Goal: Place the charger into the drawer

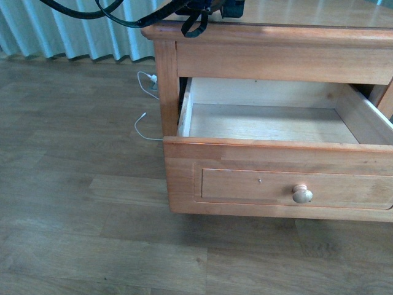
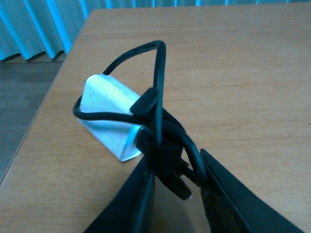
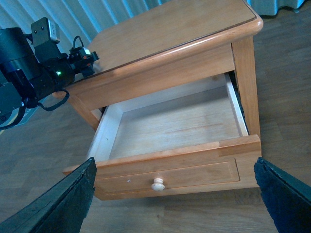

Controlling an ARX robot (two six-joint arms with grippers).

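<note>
Left wrist view: charger [image 2: 108, 112], a white block, lies tilted over the tabletop [image 2: 238, 58] near its corner, with its black cable [image 2: 158, 73] looped around it and standing up in an arch. Left pincer [image 2: 174, 164] is closed on the charger, its two dark fingers [image 2: 138, 204] pressing either side of the knotted cable bundle at the end of the block. Cannot tell whether the block rests on the wood or hangs just clear of it. Front view: drawer [image 1: 245, 161] is pulled well out of the table, pale interior exposed, nothing visible inside; round knob [image 1: 302, 194] is on the recessed front panel. Black cabling and part of the left arm [image 1: 198, 11] sit at the top edge of the frame, over the table's near left corner, above and behind the open drawer. A thin white cable [image 1: 142, 127] trails on the wood floor [image 1: 73, 215] beside the table's left leg; a ribbed pale curtain [image 1: 73, 31] hangs behind. Right wrist view: right pincer [image 3: 174, 161] is spread wide, fingers [image 3: 63, 204] at opposite lower corners of the frame, nothing between them; it looks down on the drawer front from out in front of it, apart from the wood. The left arm is visible there at the far corner of the tabletop; the charger is not resolvable in that view
</note>
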